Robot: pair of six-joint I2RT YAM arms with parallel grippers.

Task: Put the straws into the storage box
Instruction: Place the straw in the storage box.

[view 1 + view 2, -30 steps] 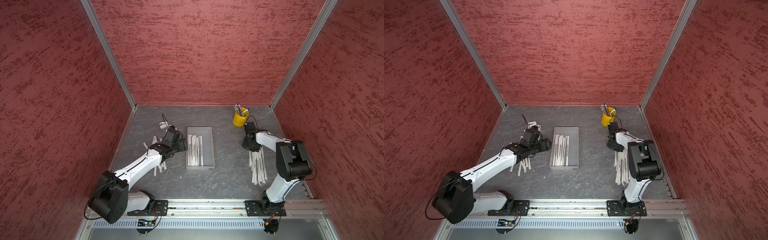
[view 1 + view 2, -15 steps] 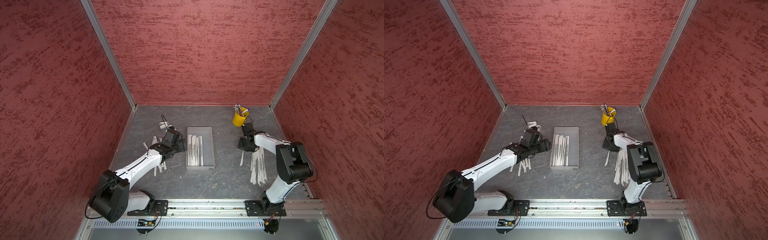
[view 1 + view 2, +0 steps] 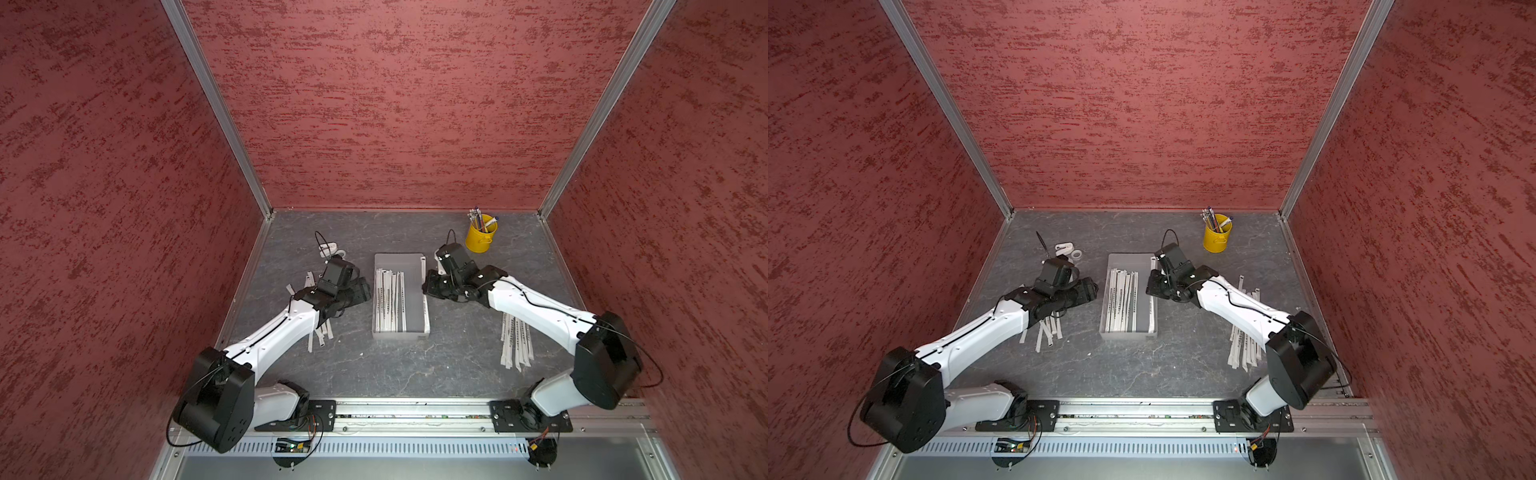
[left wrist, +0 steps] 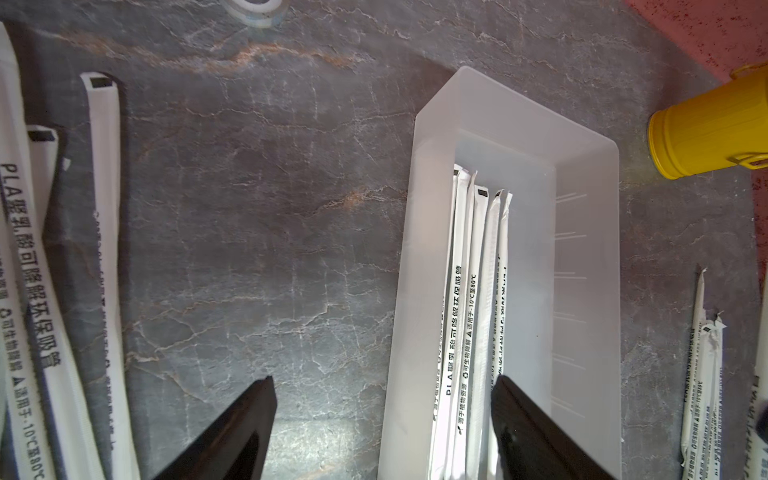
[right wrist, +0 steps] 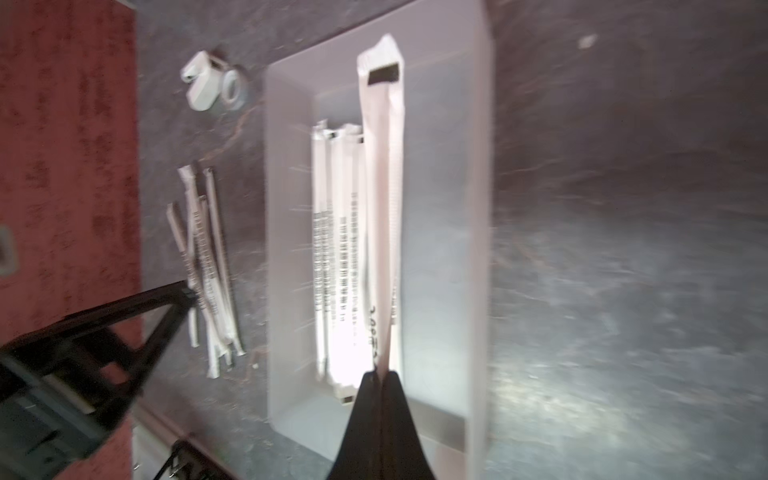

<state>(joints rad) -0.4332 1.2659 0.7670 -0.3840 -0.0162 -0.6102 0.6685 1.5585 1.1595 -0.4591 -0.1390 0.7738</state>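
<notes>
My right claw (image 5: 380, 376) is clamped on one thin white paper-wrapped straw (image 5: 381, 166) over the translucent plastic storage box (image 5: 481, 249); it looks light and bendy, best pinched mid-length.

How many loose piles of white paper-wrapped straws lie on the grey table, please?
2: left pile under the left arm; right pile under the right arm; both partly hidden.

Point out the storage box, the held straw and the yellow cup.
storage box (image 3: 412, 270): in a top view, bare floor.
held straw (image 5: 384, 187): right wrist view, middle of wrapper.
yellow cup (image 3: 480, 241): in a top view, side wall.
</notes>
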